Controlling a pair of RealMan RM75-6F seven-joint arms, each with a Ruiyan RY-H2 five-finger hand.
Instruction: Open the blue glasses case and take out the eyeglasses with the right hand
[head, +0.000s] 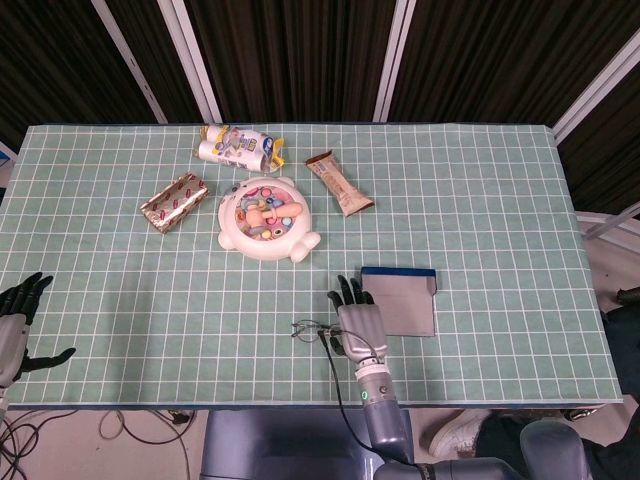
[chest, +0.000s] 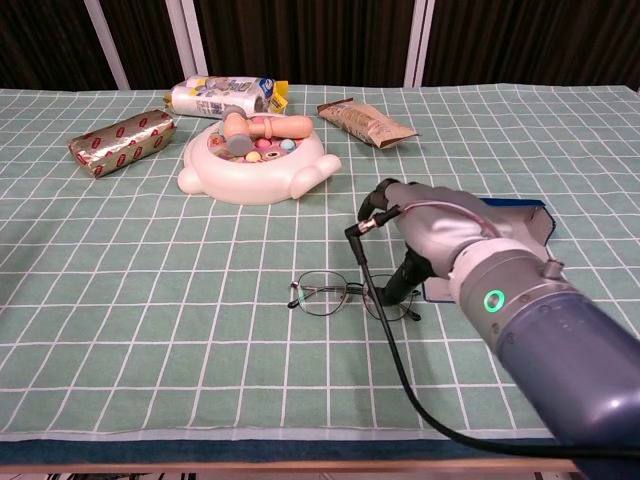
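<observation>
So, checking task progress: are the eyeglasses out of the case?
Out. The eyeglasses lie on the tablecloth beside the open blue glasses case.
</observation>
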